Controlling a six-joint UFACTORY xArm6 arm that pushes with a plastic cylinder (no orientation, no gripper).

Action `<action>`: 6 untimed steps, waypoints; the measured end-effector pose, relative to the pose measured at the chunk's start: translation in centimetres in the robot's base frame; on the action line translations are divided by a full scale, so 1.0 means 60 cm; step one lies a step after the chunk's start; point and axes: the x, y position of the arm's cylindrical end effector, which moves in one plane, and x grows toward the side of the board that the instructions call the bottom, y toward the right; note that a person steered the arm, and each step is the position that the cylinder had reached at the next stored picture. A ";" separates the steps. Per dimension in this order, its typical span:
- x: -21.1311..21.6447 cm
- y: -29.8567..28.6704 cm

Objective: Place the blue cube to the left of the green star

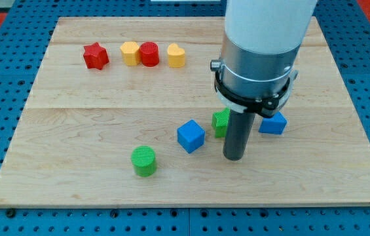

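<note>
Blue cube (190, 136) sits near board centre, w/ green star (221, 122) just to its right & a bit toward view's top; star is partly hidden behind the rod. No jaws on this rig, just the rod, so nothing is gripped. My tip (234, 158) rests right of the cube, slightly lower in view, close to it but apart, w/ a small gap. Second blue block (272, 123), shape unclear, lies further right of the cube, past the rod. Green cylinder (145, 160) is left & below the cube. Well above-left of the cube, in a row nr the wooden board's (73, 190) top edge: red star (95, 56), yellow block (129, 52), red cylinder (148, 54), yellow block (176, 56).
</note>
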 end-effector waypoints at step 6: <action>-0.030 -0.135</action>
